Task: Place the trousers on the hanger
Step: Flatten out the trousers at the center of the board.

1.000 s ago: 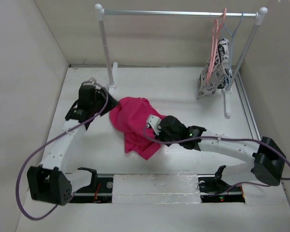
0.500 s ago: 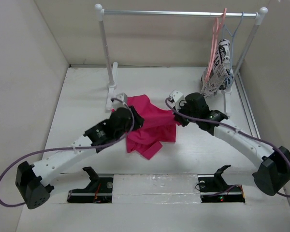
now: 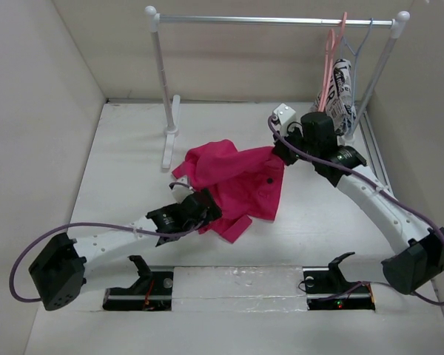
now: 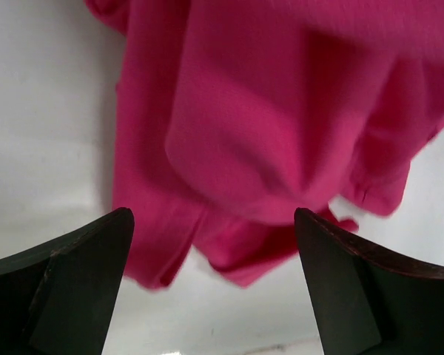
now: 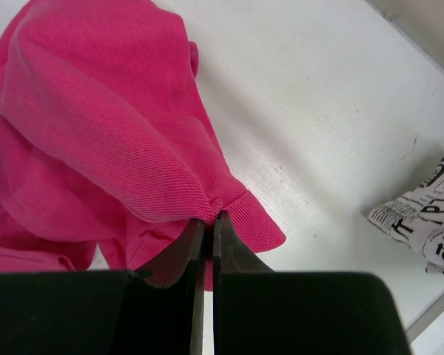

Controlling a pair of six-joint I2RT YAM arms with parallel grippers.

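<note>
The magenta trousers (image 3: 237, 181) hang bunched over the table's middle, lifted at their right end. My right gripper (image 3: 281, 151) is shut on the trousers' ribbed hem (image 5: 229, 200) and holds it above the table. My left gripper (image 3: 207, 211) is open and empty, low at the trousers' front left edge; the fabric (image 4: 266, 133) hangs just beyond its fingers (image 4: 74, 274). The salmon-pink hanger (image 3: 329, 63) hangs on the rail at the back right, apart from the trousers.
A clothes rail (image 3: 274, 20) on two white posts spans the back. A white garment with black lettering (image 3: 339, 92) hangs next to a thin light-blue hanger (image 3: 362, 41); it also shows in the right wrist view (image 5: 429, 214). Walls close both sides.
My right gripper rose and moved back right, pulling the trousers' end up with it. My left arm swung from the back left down to the trousers' front edge.
</note>
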